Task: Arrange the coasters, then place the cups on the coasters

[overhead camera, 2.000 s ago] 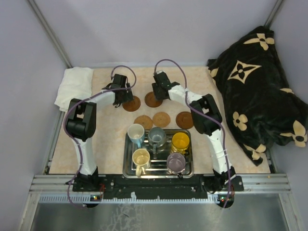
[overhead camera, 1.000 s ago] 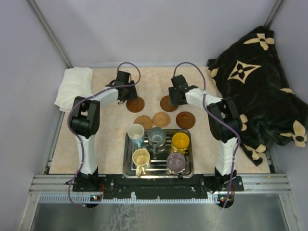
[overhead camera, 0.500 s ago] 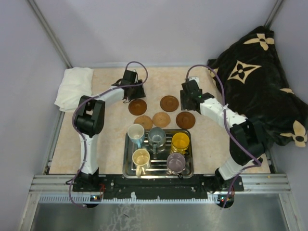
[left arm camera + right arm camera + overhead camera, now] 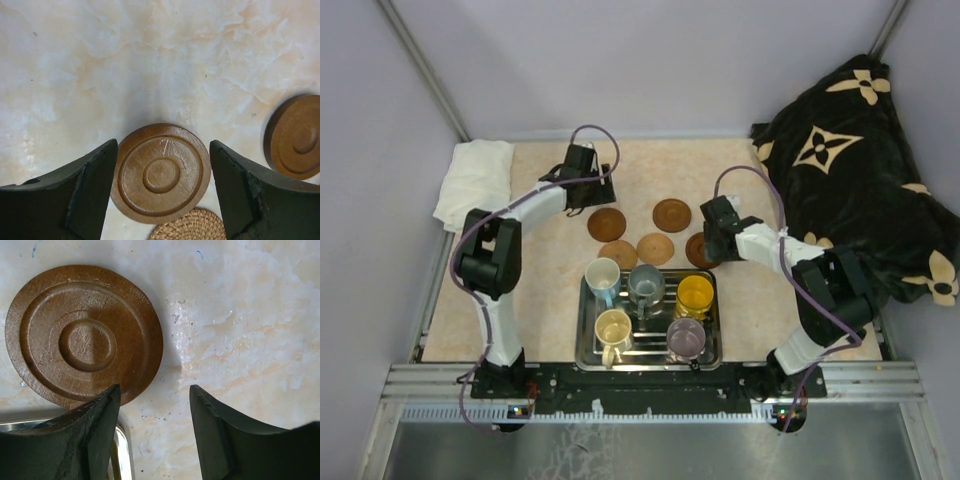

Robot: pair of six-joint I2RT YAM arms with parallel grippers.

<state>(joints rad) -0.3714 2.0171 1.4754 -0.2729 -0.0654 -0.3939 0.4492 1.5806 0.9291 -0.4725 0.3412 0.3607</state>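
Overhead and wrist views, coaster-arranging stage. The five coasters (image 4: 671, 214) lay flat on the pale marbled desk (image 4: 535, 290), in a loose cluster just beyond the steel tray (image 4: 585, 340). The five cups (image 4: 645, 283) stood together inside that tray, none yet on a coaster.

The left fingers (image 4: 75, 200) were spread wide and hovered above the desk just beyond a ringed dark coaster (image 4: 161, 172), which lay flat. The tips were clear of its rim. A woven coaster (image 4: 187, 226) sat just beside it on the near side.

The right fingers (image 4: 235, 445) stood moderately apart over bare desk with nothing between them. They were just beside the rightmost dark coaster (image 4: 82, 337), which sat close to the tray's far corner.

Handling, as judged:
- **Dark coasters:** these looked like turned wood, stiff, light and fairly thick. A pinch from above would have a clear edge to bite on. The likely hold is across the full width, fingertips down at desk level on opposite points of the rim. Pushing one flat along the smooth desk also looked workable.
- **Woven coaster:** this seemed lighter and slightly yielding, so a gentler squeeze would suit it.
- **Cups:** these appeared to be glazed ceramic, heavier, slick and breakable. One finger inside and one outside the wall looked like the surest grip.
- **Spacing in the tray:** the cups stood near one another, so a neighbour could be knocked.
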